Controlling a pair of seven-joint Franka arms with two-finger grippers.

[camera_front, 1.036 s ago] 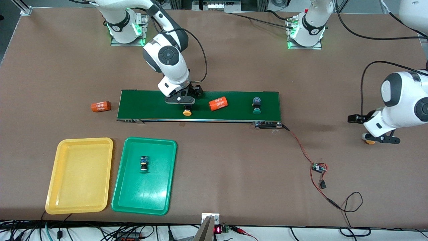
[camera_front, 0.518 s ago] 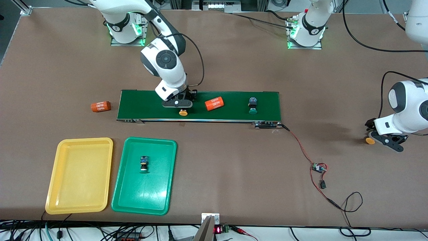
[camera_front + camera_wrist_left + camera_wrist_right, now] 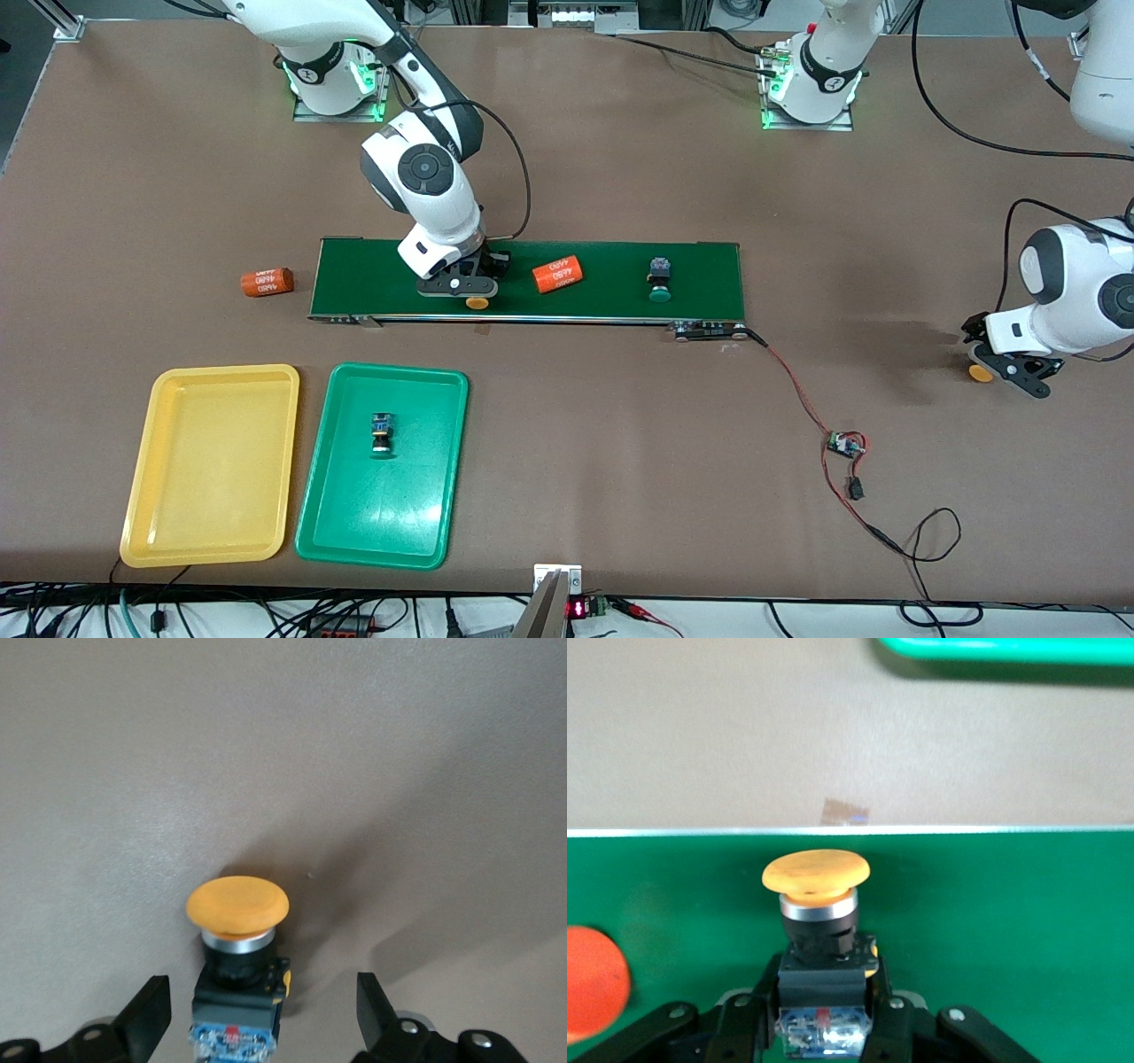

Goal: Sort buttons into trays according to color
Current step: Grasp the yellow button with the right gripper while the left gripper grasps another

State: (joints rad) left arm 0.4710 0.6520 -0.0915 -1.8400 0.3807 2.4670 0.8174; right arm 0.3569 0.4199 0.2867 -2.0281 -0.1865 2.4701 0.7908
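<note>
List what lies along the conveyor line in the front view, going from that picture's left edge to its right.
Orange cylinder on the table → right gripper shut on a yellow button → orange cylinder on the belt → green button → left gripper around another yellow button.

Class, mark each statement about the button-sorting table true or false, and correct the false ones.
1. The yellow tray holds one button. False: nothing lies in it.
2. The green tray holds one button. True.
3. The right gripper is closed on a yellow-capped button on the conveyor belt. True.
4. The left gripper is shut on a yellow-capped button. False: its fingers stand apart on either side.
5. Both orange cylinders lie on the belt. False: one cylinder does; the other cylinder lies on the table.
</note>
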